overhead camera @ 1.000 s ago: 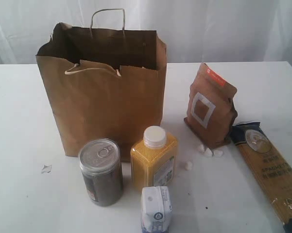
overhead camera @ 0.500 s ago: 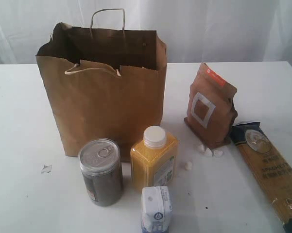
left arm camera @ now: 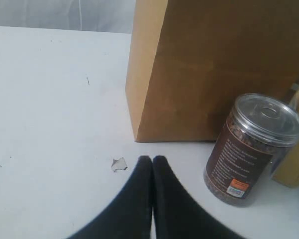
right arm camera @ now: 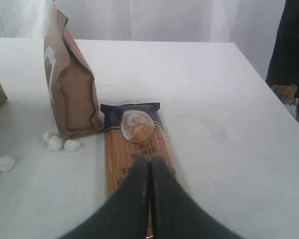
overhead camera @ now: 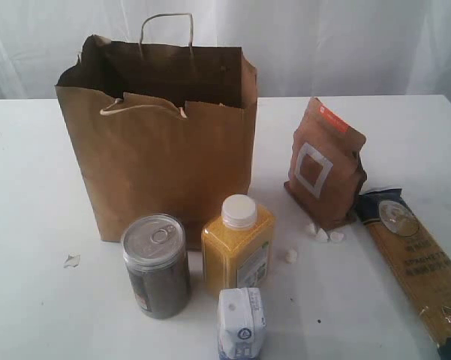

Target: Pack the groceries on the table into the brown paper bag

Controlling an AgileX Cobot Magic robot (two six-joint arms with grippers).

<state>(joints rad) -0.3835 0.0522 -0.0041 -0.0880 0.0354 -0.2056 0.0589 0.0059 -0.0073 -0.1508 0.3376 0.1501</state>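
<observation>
Five groceries are out on the tabletop. Brown paper bag stands open at 12 o'clock. Pull-tab can and yellow bottle sit just in front at its 6, small white carton at the bottle's 6. Brown pouch is upright at the bag's 3, spaghetti pack flat at the pouch's 4.

Left end effector: fingers pressed together, empty, near the can. Right end effector: same, empty, over the spaghetti.

Handling guess:
- Can: rigid, heavyish, slick wall, so grab mid-body.
- Spaghetti: brittle in crinkly film, so take it across the middle, gently.
- Pouch: soft, so pinch near the top fold.
</observation>
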